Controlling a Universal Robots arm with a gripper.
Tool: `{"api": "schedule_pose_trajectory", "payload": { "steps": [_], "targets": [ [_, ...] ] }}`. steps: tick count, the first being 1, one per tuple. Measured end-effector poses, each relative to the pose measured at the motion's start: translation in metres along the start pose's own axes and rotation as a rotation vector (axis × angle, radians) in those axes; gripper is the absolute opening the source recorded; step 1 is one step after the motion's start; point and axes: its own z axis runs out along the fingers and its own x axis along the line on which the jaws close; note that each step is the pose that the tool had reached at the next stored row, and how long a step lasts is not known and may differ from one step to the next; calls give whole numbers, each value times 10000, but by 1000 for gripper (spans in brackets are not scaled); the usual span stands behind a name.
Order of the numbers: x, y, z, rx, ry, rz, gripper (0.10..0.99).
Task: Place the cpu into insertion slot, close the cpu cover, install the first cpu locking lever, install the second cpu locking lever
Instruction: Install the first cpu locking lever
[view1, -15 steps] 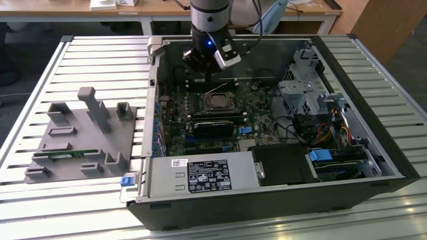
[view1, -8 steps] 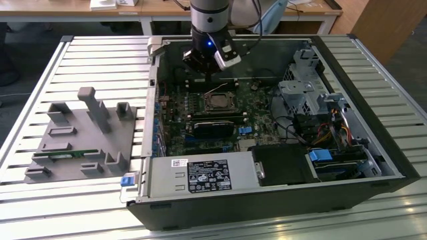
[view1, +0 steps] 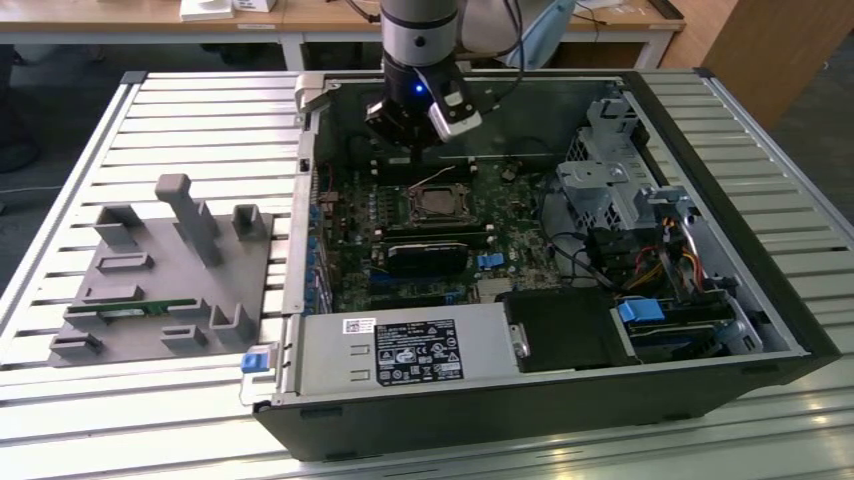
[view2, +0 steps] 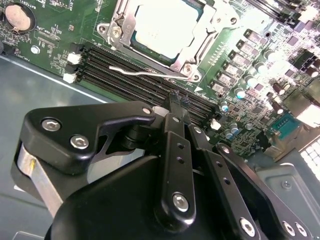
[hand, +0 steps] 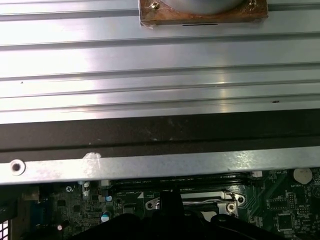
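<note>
Above the memory slots beside the socket, gripper (view2: 176, 102) with jaws closed, empty.
cpu (view2: 167, 25) seated, cpu cover (view2: 197, 45) down; unlatched locking lever (view2: 137, 72) could snag.

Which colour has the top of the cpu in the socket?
Pale silver-beige; the cpu shows best in the second wrist view.

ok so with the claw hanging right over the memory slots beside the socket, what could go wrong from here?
1. The locking lever is a thin wire lying loose beside the cpu cover; the claw could slip off it or miss it.
2. The claw sits close above the memory slots and small capacitors, so a sideways push may clip them.
3. If the cover isn't flat on the cpu, latching could strain the socket.
</note>
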Motion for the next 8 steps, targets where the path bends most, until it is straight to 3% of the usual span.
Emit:
{"api": "schedule_pose_trajectory", "payload": {
  "steps": [8],
  "targets": [
    [-23, 0, 16, 0, 0, -1, 106]
  ]
}}
